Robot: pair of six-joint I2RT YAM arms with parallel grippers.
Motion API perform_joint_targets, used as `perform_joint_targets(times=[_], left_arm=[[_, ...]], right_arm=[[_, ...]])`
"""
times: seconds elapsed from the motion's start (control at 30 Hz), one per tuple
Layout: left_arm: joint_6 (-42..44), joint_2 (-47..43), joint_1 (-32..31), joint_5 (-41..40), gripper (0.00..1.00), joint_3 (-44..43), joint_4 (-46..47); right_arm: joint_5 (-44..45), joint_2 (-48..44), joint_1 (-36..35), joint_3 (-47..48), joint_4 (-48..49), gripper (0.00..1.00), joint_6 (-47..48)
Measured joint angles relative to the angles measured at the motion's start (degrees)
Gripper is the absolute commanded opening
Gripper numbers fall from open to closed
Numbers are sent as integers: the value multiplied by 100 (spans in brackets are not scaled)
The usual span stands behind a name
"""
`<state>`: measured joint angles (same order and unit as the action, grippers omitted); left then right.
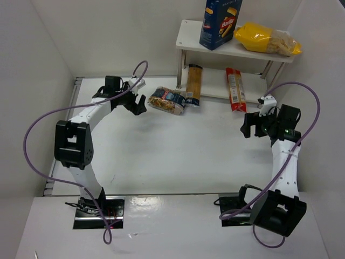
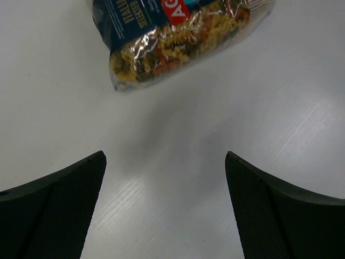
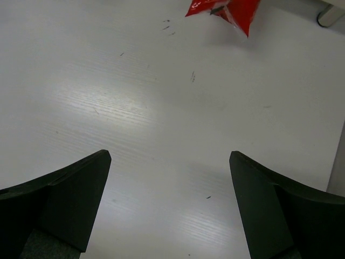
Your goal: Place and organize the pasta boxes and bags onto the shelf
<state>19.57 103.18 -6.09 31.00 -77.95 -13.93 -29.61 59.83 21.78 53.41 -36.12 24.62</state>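
Observation:
A small clear bag of short pasta (image 1: 168,100) with a dark blue label lies flat on the table, left of the shelf (image 1: 188,33). In the left wrist view the bag (image 2: 178,38) sits just ahead of my open left gripper (image 2: 164,156), whose fingers hold nothing. The left gripper (image 1: 137,102) is a little to the bag's left. A tall blue box (image 1: 220,22) and a yellow bag (image 1: 267,39) rest on the top board. An orange spaghetti pack (image 1: 193,83) and a red pack (image 1: 235,89) lie on the lower board. My right gripper (image 1: 247,125) stands open over bare table, the red pack's end (image 3: 229,9) ahead of it.
White walls close in the table at the left, back and right. A shelf leg (image 3: 330,13) shows at the far right of the right wrist view. Purple cables loop off both arms. White tabletop (image 1: 178,151) lies between the two arms.

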Motion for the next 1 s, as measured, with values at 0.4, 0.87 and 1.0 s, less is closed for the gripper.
perform_joint_targets(times=[0.4, 0.87, 1.0], left_arm=[[195, 1475, -278, -339, 96, -1209, 52], [446, 2151, -326, -522, 92, -2138, -136], [450, 2330, -361, -538, 92, -2317, -247]], right_arm=[[-782, 28, 962, 555, -345, 99, 59], [-1014, 28, 1106, 555, -431, 99, 98], [-1036, 28, 1145, 555, -481, 99, 103]])
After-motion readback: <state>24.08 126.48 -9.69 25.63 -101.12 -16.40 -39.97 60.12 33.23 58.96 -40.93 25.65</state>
